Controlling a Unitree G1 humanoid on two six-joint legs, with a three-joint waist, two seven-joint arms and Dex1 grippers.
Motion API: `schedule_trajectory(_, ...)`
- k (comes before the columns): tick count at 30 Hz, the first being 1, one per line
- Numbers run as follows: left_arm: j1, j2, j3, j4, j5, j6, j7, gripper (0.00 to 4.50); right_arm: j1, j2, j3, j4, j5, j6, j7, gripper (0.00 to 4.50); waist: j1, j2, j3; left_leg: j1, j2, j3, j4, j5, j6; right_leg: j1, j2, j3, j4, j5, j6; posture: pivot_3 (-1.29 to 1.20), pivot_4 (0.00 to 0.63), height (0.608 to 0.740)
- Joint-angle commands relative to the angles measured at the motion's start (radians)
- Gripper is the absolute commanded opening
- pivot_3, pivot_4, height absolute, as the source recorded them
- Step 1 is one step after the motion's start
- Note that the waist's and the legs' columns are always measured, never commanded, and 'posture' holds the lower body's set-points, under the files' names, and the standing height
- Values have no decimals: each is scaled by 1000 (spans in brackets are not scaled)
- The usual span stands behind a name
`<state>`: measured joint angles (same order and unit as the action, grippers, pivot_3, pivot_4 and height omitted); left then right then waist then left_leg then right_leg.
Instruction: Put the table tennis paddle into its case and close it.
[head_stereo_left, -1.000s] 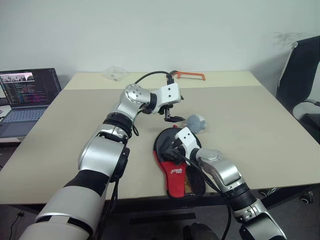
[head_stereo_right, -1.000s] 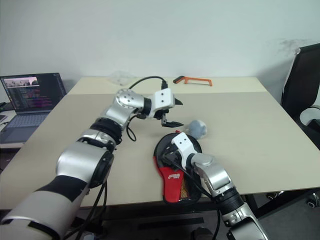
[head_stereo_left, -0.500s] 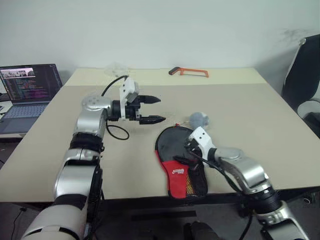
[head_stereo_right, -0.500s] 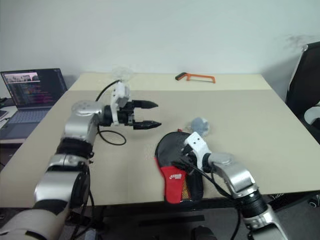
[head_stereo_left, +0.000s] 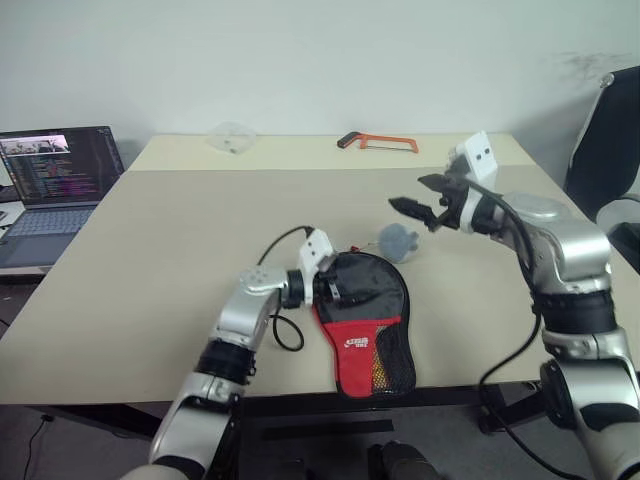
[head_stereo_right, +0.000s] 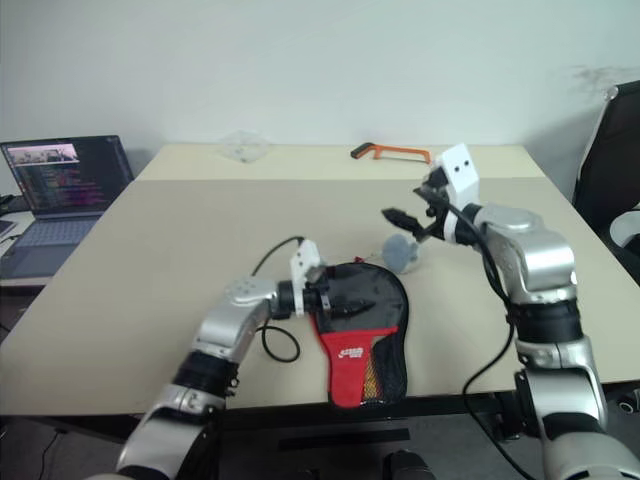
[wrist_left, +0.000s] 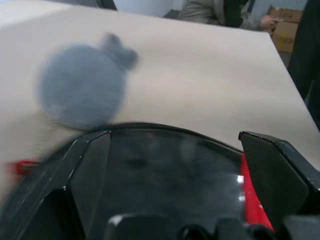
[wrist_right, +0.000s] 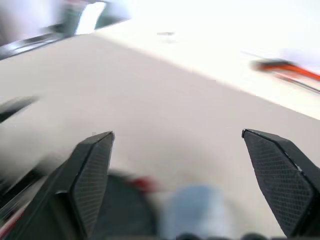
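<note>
Since a second ago: we are swapping arms; our left arm, which was raised over the middle of the table (head_stereo_left: 140, 260), is dropping to the case, and our right arm, which was lying on the case, is lifting clear toward the far right.
Left gripper (head_stereo_left: 352, 291): we are holding it low and level over the round black end of the case (head_stereo_left: 365, 325), jaws spread wide and gripping nothing; whether the fingertips are touching the fabric we cannot tell.
Right gripper (head_stereo_left: 418, 196): we are holding it high above the table, jaws wide apart and empty, so it is leaving room over the case.
Case: it is lying flat near the table's front edge, round black part away from us, red panel and mesh pocket toward us.
Table tennis paddle: we are not making it out apart from the case; we judge it is inside, though the closure is too small to read.
Grey round object (head_stereo_left: 397, 241): it is sitting just beyond the case's round end, close to it.
Orange hacksaw (head_stereo_left: 378, 143): it is lying at the far edge, well apart.
Laptop (head_stereo_left: 52, 190): it is sitting open beside the table's left side.
Step in hand: we are probably lining up the left gripper to close the case.
</note>
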<state>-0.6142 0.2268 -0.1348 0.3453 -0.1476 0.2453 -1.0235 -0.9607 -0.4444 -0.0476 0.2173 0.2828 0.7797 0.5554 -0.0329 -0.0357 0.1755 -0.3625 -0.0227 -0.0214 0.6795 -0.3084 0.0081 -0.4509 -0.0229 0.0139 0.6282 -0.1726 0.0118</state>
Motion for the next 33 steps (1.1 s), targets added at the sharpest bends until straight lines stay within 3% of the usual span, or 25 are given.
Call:
schedule_trajectory(1, 8, -5, -7, -46, 24, -5, 87, 4474, -61, 30, -53, 142, -33, -89, -99, 4500, 3, 0, 0, -1, 0, -1, 0, 0, 0, -1, 0, -1, 0, 1, -1, 0, 150, 740)
schedule_trajectory(8, 83, -33, -54, -76, 102, 24, 256, 4474, -124, 116, -120, 420, -21, -136, -216, 4500, 4, 1, 0, -1, 0, 0, -1, 0, 0, -1, -1, 0, 0, 2, 0, 0, 150, 740)
schedule_trajectory(15, 121, -72, -90, -103, 107, 108, 314, 4474, -101, 176, -129, 457, 3, -82, -225, 4500, 4, 2, -1, -1, 0, -1, -1, 0, 0, 0, -1, -1, 0, 2, 0, 0, 150, 740)
schedule_trajectory(30, 39, -131, -100, -25, 117, 231, 408, 4474, -40, 237, -100, 471, -30, 25, -274, 4500, 4, 3, -2, 8, -1, -1, 0, 0, 0, 9, 0, -2, -1, 2, 1, 0, 150, 740)
schedule_trajectory(33, 35, -134, -105, -15, 119, 250, 415, 4500, -31, 240, -102, 460, -30, 30, -294, 3873, 3, 3, -2, 9, -1, -1, 0, 0, 0, 9, 1, -1, -1, 2, 1, 0, 150, 740)
